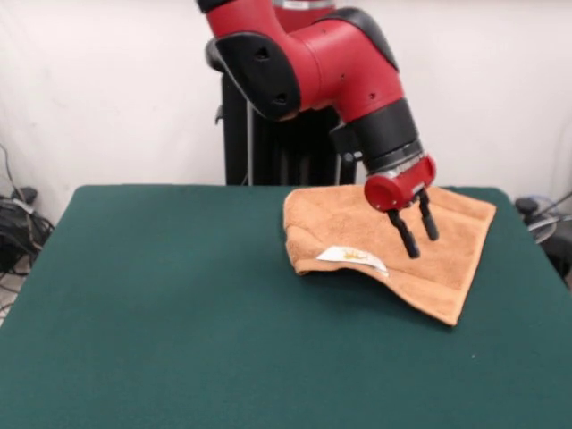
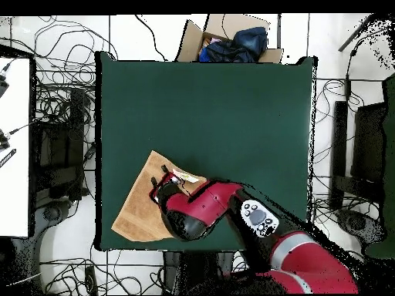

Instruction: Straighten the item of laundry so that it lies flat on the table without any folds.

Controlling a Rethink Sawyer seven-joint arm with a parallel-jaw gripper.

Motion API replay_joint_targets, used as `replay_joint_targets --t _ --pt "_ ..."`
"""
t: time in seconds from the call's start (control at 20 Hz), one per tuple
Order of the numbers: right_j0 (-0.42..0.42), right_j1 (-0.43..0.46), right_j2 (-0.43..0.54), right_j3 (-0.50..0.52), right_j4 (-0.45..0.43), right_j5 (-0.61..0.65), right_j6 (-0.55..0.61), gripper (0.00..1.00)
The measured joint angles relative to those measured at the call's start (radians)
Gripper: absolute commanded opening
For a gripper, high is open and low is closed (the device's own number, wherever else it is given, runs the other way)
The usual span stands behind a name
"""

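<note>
The orange-tan towel (image 1: 429,255) lies on the dark green table (image 1: 179,304) at the far right in the front view, near the robot. Its left part is folded over, with a lifted edge and a small white care tag (image 1: 351,257) showing. In the overhead view the towel (image 2: 137,210) sits near the table's lower left corner, partly hidden by the arm. My gripper (image 1: 417,234) hangs just above the towel's middle, to the right of the tag. Its two black fingers (image 1: 404,234) are apart and hold nothing. In the overhead view the gripper (image 2: 160,179) is over the towel's upper edge.
A cardboard box (image 2: 227,38) with dark blue cloth stands off the table's far edge in the overhead view. Cables lie on the floor around the table (image 2: 208,116). The robot's black pedestal (image 1: 268,143) stands behind the towel.
</note>
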Motion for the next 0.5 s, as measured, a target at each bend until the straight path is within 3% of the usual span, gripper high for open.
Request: replay_joint_targets --t 0.2,0.5 --pt "0.061 -0.035 -0.075 0.0 0.011 0.001 0.0 1.0" --pt "0.044 -0.081 -0.077 -0.001 0.059 0.074 0.0 1.0"
